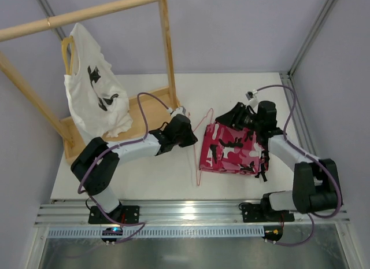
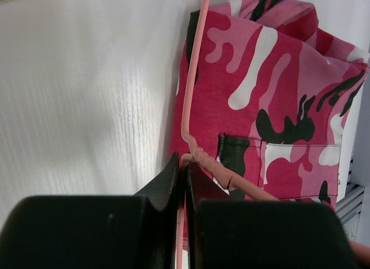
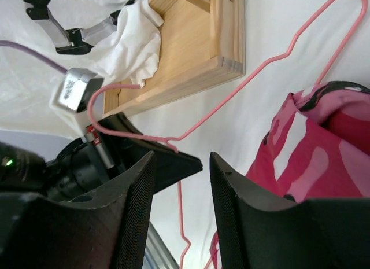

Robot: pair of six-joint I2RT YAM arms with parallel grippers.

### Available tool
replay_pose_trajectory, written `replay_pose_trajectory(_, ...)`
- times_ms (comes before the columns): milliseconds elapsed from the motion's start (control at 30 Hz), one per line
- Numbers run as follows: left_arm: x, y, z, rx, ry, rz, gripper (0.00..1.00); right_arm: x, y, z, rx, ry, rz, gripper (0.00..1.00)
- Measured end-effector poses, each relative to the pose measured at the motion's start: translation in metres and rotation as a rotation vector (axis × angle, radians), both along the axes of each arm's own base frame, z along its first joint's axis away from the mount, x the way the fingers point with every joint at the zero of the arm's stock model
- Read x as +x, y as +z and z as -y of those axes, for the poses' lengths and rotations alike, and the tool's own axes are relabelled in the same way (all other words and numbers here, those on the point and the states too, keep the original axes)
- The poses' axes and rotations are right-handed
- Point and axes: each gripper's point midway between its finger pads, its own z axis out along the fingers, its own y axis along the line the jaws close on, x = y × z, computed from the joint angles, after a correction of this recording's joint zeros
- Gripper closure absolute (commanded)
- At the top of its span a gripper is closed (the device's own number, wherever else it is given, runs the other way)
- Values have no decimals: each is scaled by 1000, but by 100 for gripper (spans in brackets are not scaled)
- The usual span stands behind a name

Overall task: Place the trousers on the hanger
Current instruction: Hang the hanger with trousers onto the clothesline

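The pink camouflage trousers (image 1: 234, 148) lie folded on the white table, right of centre. The thin pale-pink hanger (image 1: 198, 173) lies along their left edge, and one corner runs behind the cloth. My left gripper (image 1: 189, 136) is shut on the hanger wire just below the twisted neck; its wrist view shows the wire (image 2: 188, 95) pinched between the jaws (image 2: 185, 165), with the trousers (image 2: 277, 89) right beside. My right gripper (image 1: 224, 120) is open and empty at the trousers' top left edge. Its wrist view (image 3: 182, 159) shows the hanger (image 3: 254, 78) and the trousers (image 3: 324, 147).
A wooden rack (image 1: 165, 49) stands at the back left, its base (image 3: 191, 61) close to the hanger's hook. A white T-shirt (image 1: 95, 89) hangs from it on a yellow hanger (image 1: 67, 49). A metal rail (image 1: 191, 211) runs along the near table edge.
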Motion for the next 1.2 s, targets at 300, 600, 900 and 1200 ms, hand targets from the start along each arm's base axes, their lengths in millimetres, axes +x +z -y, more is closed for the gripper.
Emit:
replay_pose_trajectory(300,-3,-4,-4,-14,15,-12,100,30,-139,-4,65,-6,-337,57)
replay_pose_trajectory(600,-6,8,-5,-43,10,-11,100,23,-104,5,19,-25,-265,57)
replay_pose_trajectory(900,-12,5,-11,-53,-2,-9,100,-39,-71,20,-16,-96,-178,57)
replay_pose_trajectory(1200,-26,28,-19,-106,-34,28,100,-85,-133,34,-122,-184,-390,58)
